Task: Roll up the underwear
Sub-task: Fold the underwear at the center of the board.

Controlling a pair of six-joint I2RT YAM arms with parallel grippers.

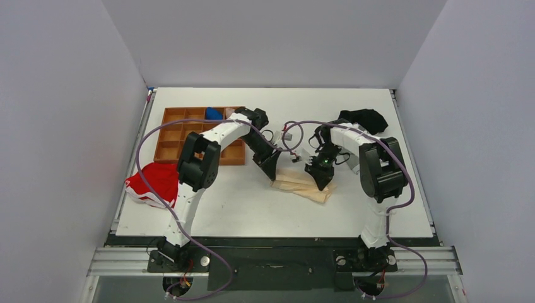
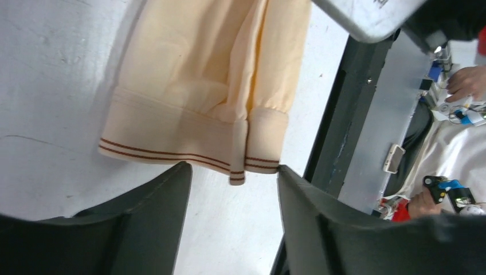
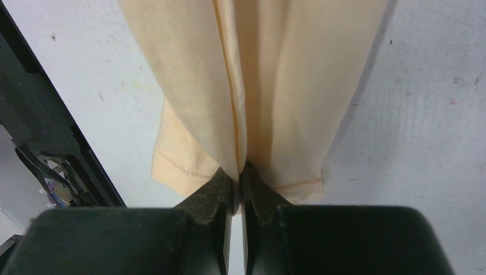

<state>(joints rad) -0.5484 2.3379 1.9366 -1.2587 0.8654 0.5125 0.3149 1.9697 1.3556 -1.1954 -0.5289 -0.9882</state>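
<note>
Red comes first on the left: the red garment [image 1: 153, 183] lies heaped at the edge of the tabletop [image 1: 252, 214], well to the outer side of the left gripper [image 2: 232, 172]. An orange tray [image 1: 173, 136] of compartments sits beside that arm, with something blue in one far compartment.

The left gripper has its fingers [image 2: 155, 200] apart and holds nothing. Just ahead of its fingertips lies the striped waistband end of the underwear [image 2: 200, 74]. One doubled corner of the band reaches the mouth of the gap but is not clamped.

From there the cream garment stretches flat on the tabletop to the right gripper [image 3: 239, 175]. That gripper is pinched tight on a ridge of the fabric near the hemmed end, with cloth spreading to either side of its tips and away in front. A black garment [image 1: 364, 118] lies well beyond the right gripper, toward the far corner.

As for progress, the underwear looks folded lengthwise into a narrow strip, so the preparation seems done. No turn of a roll shows at either end, so the rolling itself appears to be still ahead. It would probably start from one end while the other is steadied.
</note>
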